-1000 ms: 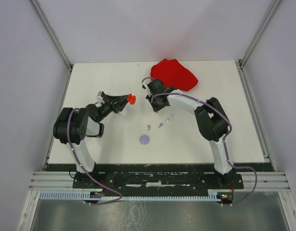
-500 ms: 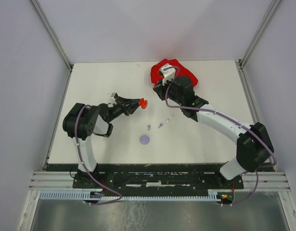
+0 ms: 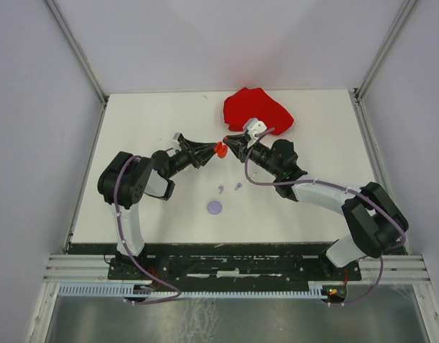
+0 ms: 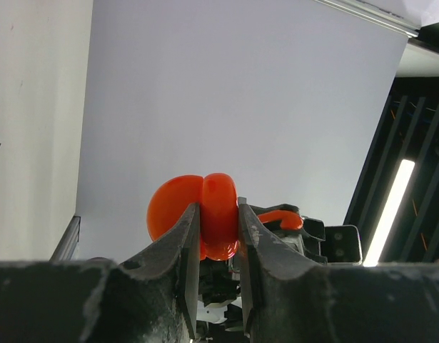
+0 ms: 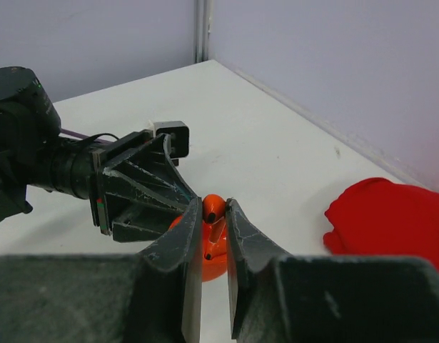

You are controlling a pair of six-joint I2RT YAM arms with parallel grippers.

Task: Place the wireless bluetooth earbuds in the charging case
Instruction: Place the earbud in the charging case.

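Note:
My left gripper [image 3: 213, 151] is shut on an open red round charging case [image 3: 220, 148] and holds it above the table; in the left wrist view the case [image 4: 213, 209] sits between the fingers. My right gripper [image 3: 231, 142] faces it tip to tip and is shut on a red stemmed earbud [image 5: 214, 209], held right at the case [image 5: 210, 259]. The earbud also shows in the left wrist view [image 4: 279, 219]. Two lilac earbuds [image 3: 221, 189] [image 3: 238, 186] lie on the table below. A white earbud is partly in view.
A lilac round case [image 3: 215, 207] lies on the white table [image 3: 148, 128] in front of the lilac earbuds. A crumpled red cloth [image 3: 257, 108] lies at the back, behind the right gripper. Grey walls with metal posts bound the table on three sides.
My left gripper has carried the red case rightward to the middle. My right arm has risen from low over the table, tip to tip with the case.

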